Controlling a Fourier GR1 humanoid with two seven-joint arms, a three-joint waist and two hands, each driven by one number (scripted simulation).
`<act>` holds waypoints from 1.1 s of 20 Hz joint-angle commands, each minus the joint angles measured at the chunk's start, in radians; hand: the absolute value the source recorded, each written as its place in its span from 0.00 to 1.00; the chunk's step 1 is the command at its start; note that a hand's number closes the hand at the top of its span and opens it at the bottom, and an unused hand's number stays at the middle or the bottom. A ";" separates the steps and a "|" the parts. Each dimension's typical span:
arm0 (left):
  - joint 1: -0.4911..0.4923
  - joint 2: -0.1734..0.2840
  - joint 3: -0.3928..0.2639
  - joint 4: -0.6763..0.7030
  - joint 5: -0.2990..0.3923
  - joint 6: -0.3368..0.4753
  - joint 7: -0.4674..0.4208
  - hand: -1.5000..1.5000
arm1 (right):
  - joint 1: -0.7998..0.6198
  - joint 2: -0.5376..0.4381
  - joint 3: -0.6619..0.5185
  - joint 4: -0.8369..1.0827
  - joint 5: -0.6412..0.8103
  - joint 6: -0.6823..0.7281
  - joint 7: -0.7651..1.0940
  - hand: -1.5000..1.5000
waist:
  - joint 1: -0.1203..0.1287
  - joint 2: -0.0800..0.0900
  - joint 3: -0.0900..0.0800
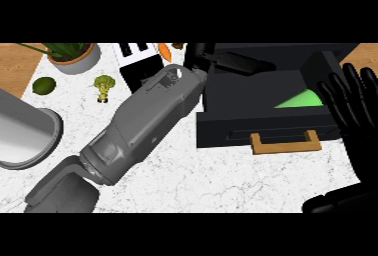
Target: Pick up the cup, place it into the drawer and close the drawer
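On the white, grey-veined marble counter (221, 185) sits a black box-shaped drawer unit (244, 112) with its drawer (266, 125) pulled out toward the viewer; a flat wooden handle (285, 143) shaped like a squared bracket projects from the drawer front. Inside the drawer's right part a bright green, wedge-like surface shows, presumably the cup (301, 98), though its shape cannot be resolved. The left forearm (140, 130), an angular, jointed grey casing, runs diagonally from lower left to the drawer's back left corner, where the black left hand (232, 61) lies over the unit; whether its fingers are curled or straight cannot be told. The right hand (353, 107), glossy black, stands at the right edge with fingers straight and spread upward, holding nothing. At left are a brushed-metal cylindrical pot (26, 132), a round lime (44, 85), a knobbly broccoli floret (103, 87), a grey-potted plant (72, 55), and an orange carrot (165, 51) near the upper edge.
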 commanded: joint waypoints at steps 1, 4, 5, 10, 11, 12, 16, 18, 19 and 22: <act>0.077 0.000 0.038 -0.057 0.021 -0.059 -0.031 0.00 | 0.063 -0.001 0.004 -0.056 -0.016 0.022 -0.001 1.00 | 0.039 -0.011 -0.001; 0.093 0.038 0.066 -0.121 0.013 -0.003 0.022 0.00 | 0.118 -0.054 -0.009 -0.065 -0.005 0.105 -0.036 1.00 | 0.056 -0.017 -0.001; 0.085 0.036 0.071 -0.132 0.003 0.015 0.016 0.00 | 0.032 -0.107 -0.045 -0.024 -0.061 0.107 0.034 1.00 | 0.059 -0.015 -0.001; 0.231 0.160 0.096 -0.312 0.034 0.006 0.071 0.00 | 0.101 -0.160 -0.025 -0.122 0.052 0.150 0.020 1.00 | 0.084 -0.027 -0.002; 0.254 0.187 0.105 -0.329 0.036 -0.012 0.077 0.00 | 0.084 -0.125 0.040 -0.092 0.156 0.126 0.001 1.00 | 0.087 -0.022 -0.002; 0.311 0.168 0.087 -0.391 0.019 0.043 0.064 0.00 | 0.121 -0.174 -0.029 -0.110 0.097 0.169 -0.004 1.00 | 0.080 -0.024 -0.001; 0.475 0.262 0.084 -0.564 0.036 0.016 0.102 0.00 | 0.070 -0.175 0.053 -0.057 0.237 0.154 0.022 1.00 | 0.108 -0.024 -0.002; 0.553 0.327 0.092 -0.660 0.037 0.020 0.150 0.00 | 0.079 -0.184 0.031 -0.060 0.230 0.160 0.027 1.00 | 0.094 -0.022 -0.001; 0.588 0.344 0.090 -0.719 0.032 0.038 0.161 0.00 | 0.127 -0.129 0.096 -0.044 0.317 0.140 -0.030 1.00 | 0.093 -0.022 -0.001; 0.689 0.394 0.113 -0.834 0.030 0.026 0.182 0.00 | 0.053 -0.176 0.059 -0.005 0.308 0.153 0.028 1.00 | 0.079 -0.016 -0.001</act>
